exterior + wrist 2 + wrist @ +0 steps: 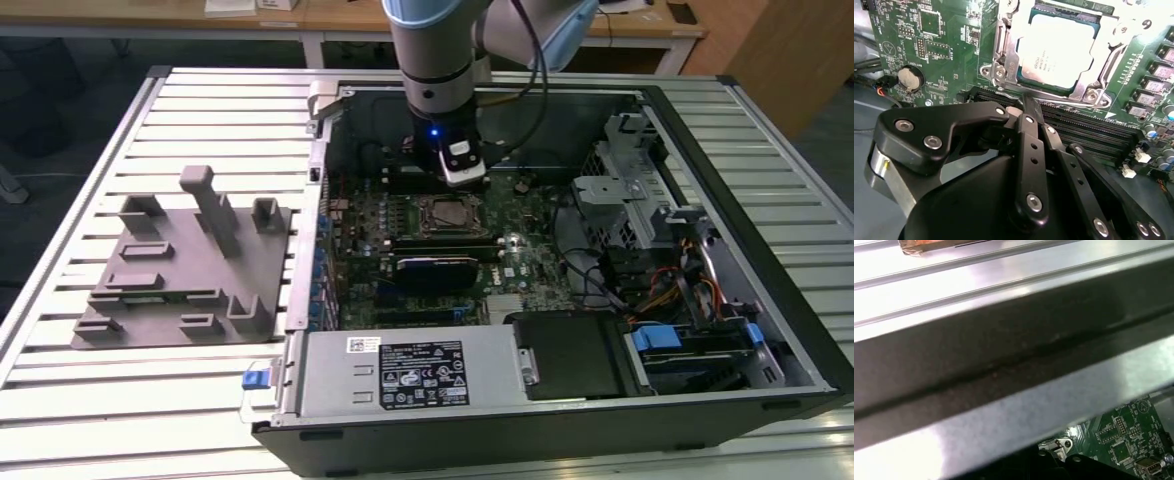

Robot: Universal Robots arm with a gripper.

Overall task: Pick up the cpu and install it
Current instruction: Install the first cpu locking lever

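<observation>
The cpu (1054, 52) lies flat in the motherboard socket, its shiny silver top showing inside the metal retention frame (1004, 50). In the exterior view the cpu (441, 213) sits mid-board inside the open computer case (747, 330). My gripper (463, 182) hangs from the arm just behind the socket, a little above the board. In the second wrist view the black fingers (1026, 115) come together at one tip, and the gripper (1021, 103) is shut with nothing in it, close beside the socket's edge and the memory slots (1094, 127).
A grey fixture tray (174, 270) with upright posts stands on the slatted table at the exterior view's left. The case's metal wall (1014, 355) runs close by the wrist. Cables and drive cages (654, 230) crowd the case's right side, and the power supply (400, 375) sits in front.
</observation>
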